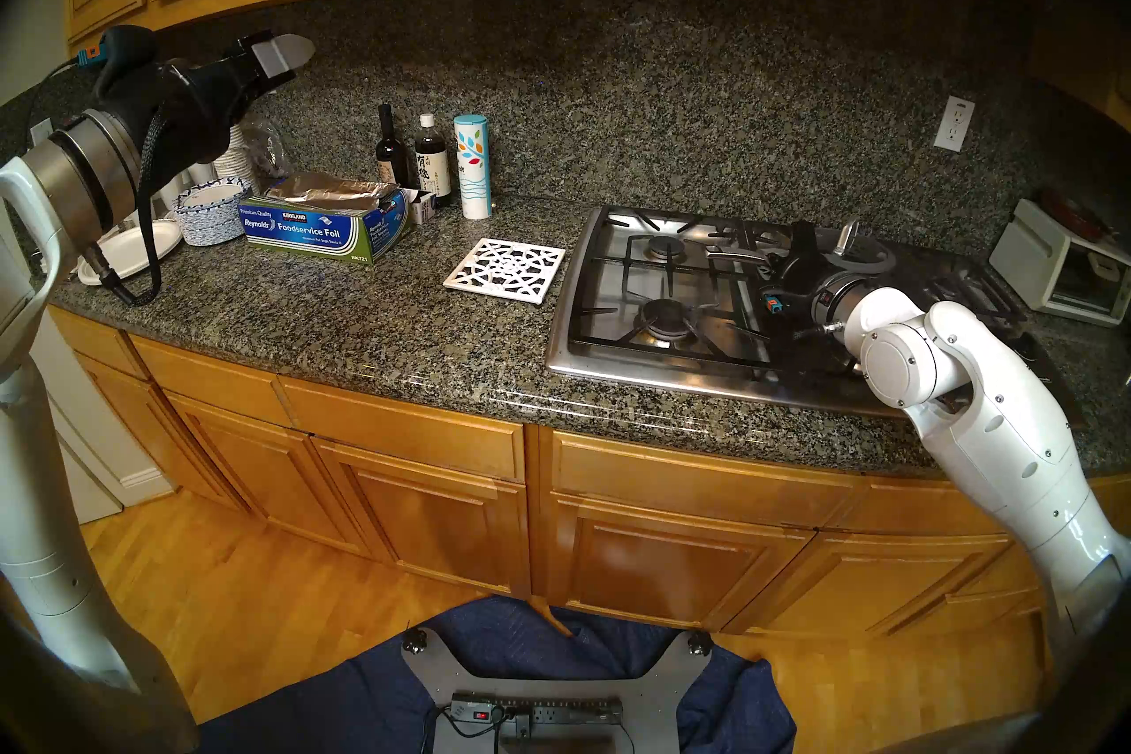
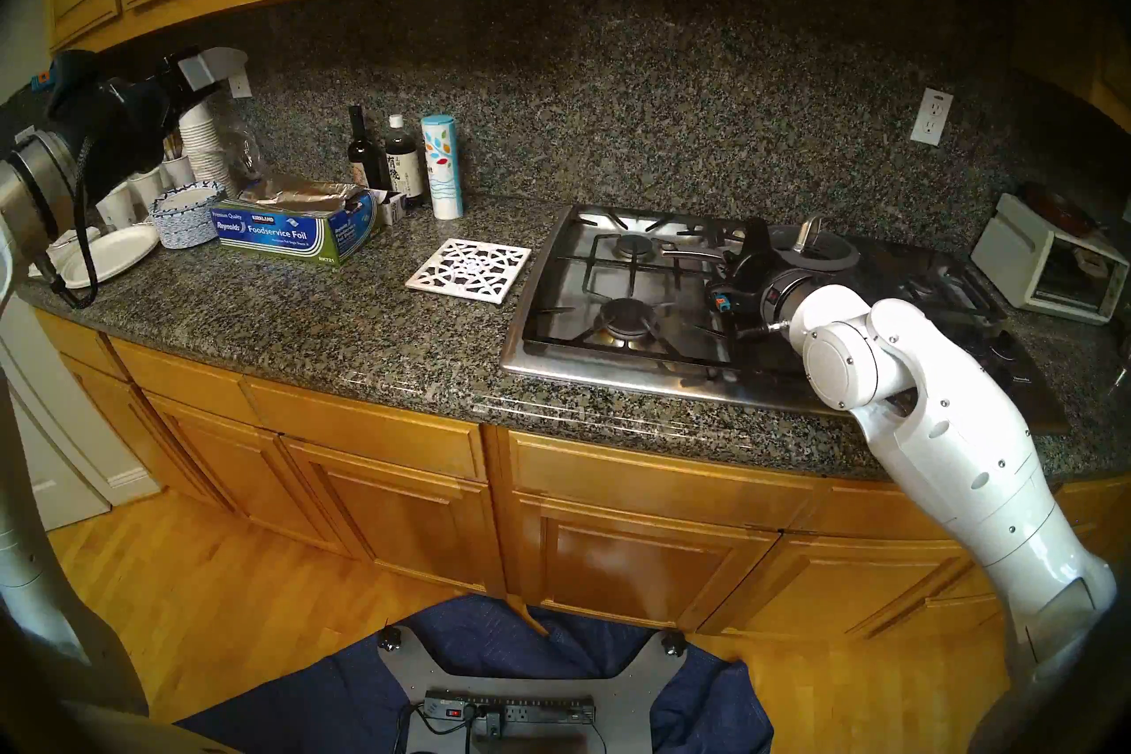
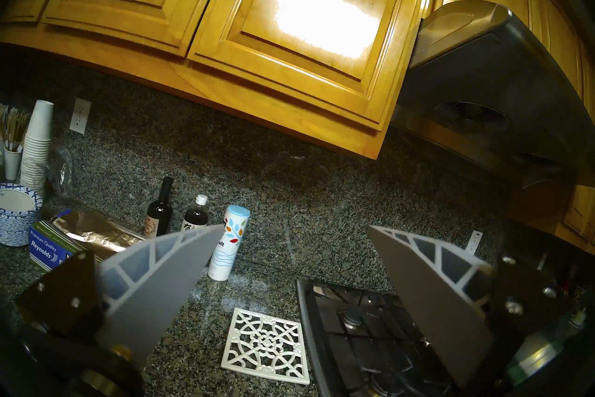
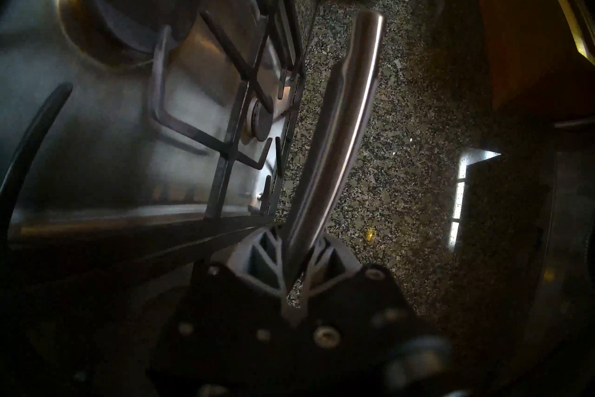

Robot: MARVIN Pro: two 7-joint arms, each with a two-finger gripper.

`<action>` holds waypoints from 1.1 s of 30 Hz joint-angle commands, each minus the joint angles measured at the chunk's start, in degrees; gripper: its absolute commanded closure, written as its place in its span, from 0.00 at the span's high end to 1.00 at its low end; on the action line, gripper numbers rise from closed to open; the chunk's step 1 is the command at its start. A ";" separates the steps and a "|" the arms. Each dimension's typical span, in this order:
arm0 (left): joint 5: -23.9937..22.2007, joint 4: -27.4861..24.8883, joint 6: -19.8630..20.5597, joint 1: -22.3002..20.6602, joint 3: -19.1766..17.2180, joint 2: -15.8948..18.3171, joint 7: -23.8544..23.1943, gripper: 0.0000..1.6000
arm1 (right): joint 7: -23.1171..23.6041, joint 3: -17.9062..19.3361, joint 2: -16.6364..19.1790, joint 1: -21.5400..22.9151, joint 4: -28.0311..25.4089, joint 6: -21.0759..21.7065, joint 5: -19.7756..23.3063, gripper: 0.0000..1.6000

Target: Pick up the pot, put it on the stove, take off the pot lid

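While raised at about 9 o'clock of the head view, the left gripper [image 1: 287, 55] points level toward the backsplash, well above the foil box [image 1: 324, 229] and paper plates [image 1: 131, 251]. Its jaws are spread wide, nothing between them; the left wrist view shows both grey fingers [image 3: 167, 274] apart over the counter. White trivet [image 1: 505, 269] lies flat between foil box and stove [image 1: 618, 306], just beside the stove's left edge.

At about 3 o'clock the right arm reaches over the stove's front edge, wrist roughly level, tipped slightly down. Right gripper [image 4: 291, 270] is clamped tight on the pot handle [image 4: 341, 129]: silver, curved, tubular, running from the fingers toward 12 o'clock in the right wrist view.

Pot [image 1: 795, 260] itself mostly hidden behind the wrist; it sits at the stove's back centre over the grates, whether resting or lifted unclear. Pot lid [image 1: 863, 254] is on it: wide dark grey rim, upright silver loop handle [image 1: 847, 235]. Toaster oven [image 1: 1065, 269] sits well apart at the right.
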 commanded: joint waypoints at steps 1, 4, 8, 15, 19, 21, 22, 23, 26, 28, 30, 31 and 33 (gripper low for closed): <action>0.02 -0.34 -0.67 -1.05 -0.36 0.10 -0.13 1.00 | -2.61 1.73 -0.16 4.92 -3.55 0.08 -2.50 0.00; 0.01 -0.34 -0.65 -1.02 -0.36 0.10 -0.13 1.00 | -2.24 1.96 0.01 5.24 -4.47 0.10 -2.78 0.00; 0.01 -0.34 -0.65 -1.02 -0.37 0.11 -0.13 1.00 | -1.51 2.00 0.79 5.30 -5.64 -0.07 -3.37 0.00; 0.01 -0.35 -0.66 -1.01 -0.37 0.11 -0.13 1.00 | -0.59 2.27 0.98 5.46 -8.01 0.14 -3.58 0.00; 0.01 -0.35 -0.65 -1.00 -0.37 0.11 -0.13 1.00 | -0.05 2.13 0.96 5.71 -9.14 0.10 -3.74 0.00; 0.01 -0.35 -0.66 -1.00 -0.37 0.11 -0.13 1.00 | 0.29 1.72 0.80 5.99 -9.59 -0.02 -3.97 0.00; 0.01 -0.35 -0.66 -1.00 -0.37 0.12 -0.13 1.00 | 0.50 1.50 0.65 6.16 -9.85 -0.05 -4.02 0.00; 0.01 -0.35 -0.66 -1.00 -0.37 0.12 -0.13 1.00 | 0.65 1.31 0.52 6.30 -10.04 -0.04 -4.10 0.00; 0.01 -0.35 -0.66 -1.00 -0.37 0.12 -0.13 1.00 | 1.20 0.45 0.10 6.83 -10.71 -0.14 -4.48 0.00; 0.01 -0.35 -0.66 -1.00 -0.37 0.12 -0.13 1.00 | 1.43 -0.32 -0.34 7.38 -10.94 -0.31 -4.81 0.00; 0.00 -0.35 -0.66 -1.00 -0.37 0.12 -0.13 1.00 | 1.75 -1.38 -1.00 8.07 -11.18 -0.51 -5.30 0.00; 0.00 -0.35 -0.66 -1.00 -0.37 0.12 -0.13 1.00 | 1.90 -1.86 -1.28 8.41 -11.26 -0.52 -5.48 0.00; 0.00 -0.35 -0.66 -1.00 -0.37 0.12 -0.13 1.00 | 2.08 -2.52 -1.99 8.53 -11.62 -0.70 -5.91 0.00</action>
